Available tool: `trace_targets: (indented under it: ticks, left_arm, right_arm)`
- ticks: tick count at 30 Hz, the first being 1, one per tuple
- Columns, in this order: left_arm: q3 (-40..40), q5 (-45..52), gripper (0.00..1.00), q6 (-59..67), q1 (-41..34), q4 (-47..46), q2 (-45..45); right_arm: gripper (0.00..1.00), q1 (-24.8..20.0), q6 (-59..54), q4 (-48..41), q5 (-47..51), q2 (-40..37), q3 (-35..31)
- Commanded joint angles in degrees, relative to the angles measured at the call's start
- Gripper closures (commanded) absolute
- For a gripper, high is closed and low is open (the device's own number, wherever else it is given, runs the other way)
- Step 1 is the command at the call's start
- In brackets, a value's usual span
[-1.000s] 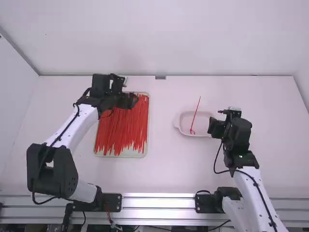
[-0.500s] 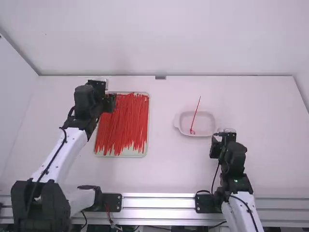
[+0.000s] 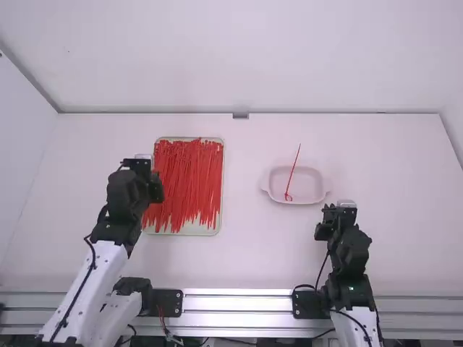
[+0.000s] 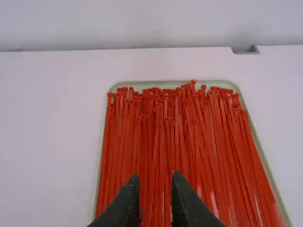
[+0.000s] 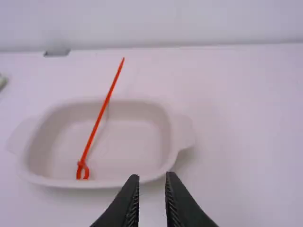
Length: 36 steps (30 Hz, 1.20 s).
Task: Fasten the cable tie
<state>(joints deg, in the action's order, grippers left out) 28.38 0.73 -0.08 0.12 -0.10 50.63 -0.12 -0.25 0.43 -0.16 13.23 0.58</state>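
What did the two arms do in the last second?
Both arms drew back toward their bases: the left claw from the far end of the tray, the right claw away from the dish. Neither took or dropped anything. Tray, red ties and the single tie in the dish stayed put.

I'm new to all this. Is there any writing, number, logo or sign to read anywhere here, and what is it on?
None: no word, number or sign can be read. The table, the tray, the red ties on it, the white dish and the single tie in it show no print.
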Motion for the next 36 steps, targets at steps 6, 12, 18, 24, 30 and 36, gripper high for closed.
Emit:
trace_targets:
  ticks: [6,12,18,24,30,36]
  left_arm:
    - [-10.1,-0.7,1.0,0.1,-0.1,0.1,-10.7]
    - [-16.5,-0.7,1.0,0.1,-0.1,0.1,-17.0]
    - [-23.4,-0.7,1.0,0.1,-0.1,0.1,-23.9]
    - [-28.4,-0.7,1.0,0.1,-0.1,0.1,-29.6]
    - [-28.4,-0.7,1.0,0.1,-0.1,0.1,-34.9]
    - [-28.4,-0.7,1.0,0.1,-0.1,0.1,-39.3]
  right_arm:
    - [0.97,0.1,0.3,-0.4,0.2,-6.8,-0.6]
    - [1.0,0.1,0.3,-0.4,0.2,-10.4,-0.6]
    - [1.0,0.1,0.3,-0.4,0.2,-13.2,-0.6]
    - [1.0,0.1,0.3,-0.4,0.2,-13.2,-0.6]
    - [1.0,0.1,0.3,-0.4,0.2,-13.2,-0.6]
    - [1.0,0.1,0.3,-0.4,0.2,-13.2,-0.6]
